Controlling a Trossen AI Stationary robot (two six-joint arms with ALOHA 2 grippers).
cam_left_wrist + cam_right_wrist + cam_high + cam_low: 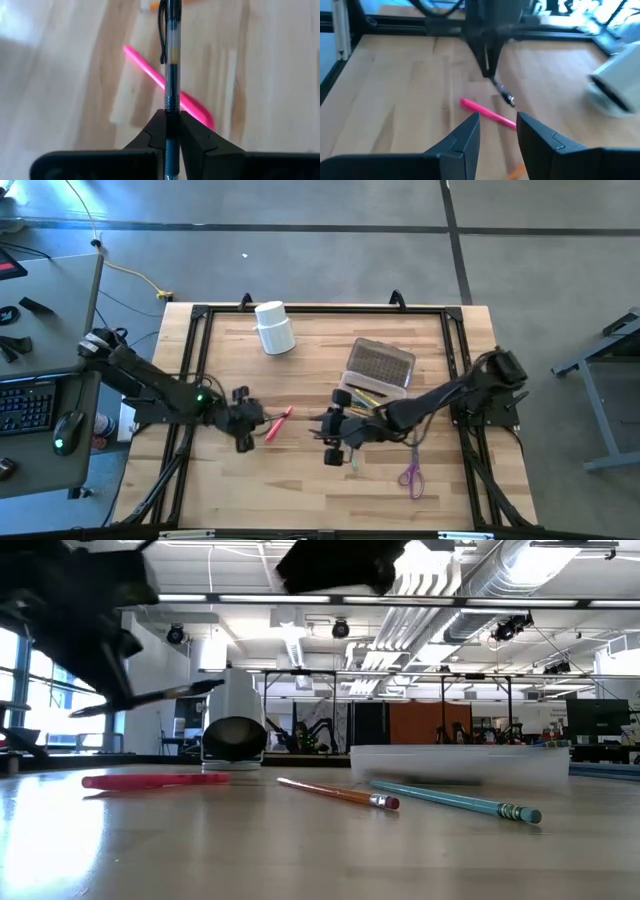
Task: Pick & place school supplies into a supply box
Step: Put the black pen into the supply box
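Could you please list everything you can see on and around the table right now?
White cup: one, white, standing upright near the table's far edge.
Supply box: one, clear with dark panel, right of centre.
Pink pen: one, pink, on the table beside the left pincer.
Dark pen: one, black and clear, held off the table.
Scissors: one, purple, near edge on the right.
Orange pencil: one, lying before the box.
Teal pencil: one, beside it.
Left pincer: shut on the dark pen.
Right pincer: open, mid-table.

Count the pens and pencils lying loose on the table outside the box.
3: a pink pen beside the left gripper, an orange pencil and a teal pencil before the supply box. Others may be hidden.
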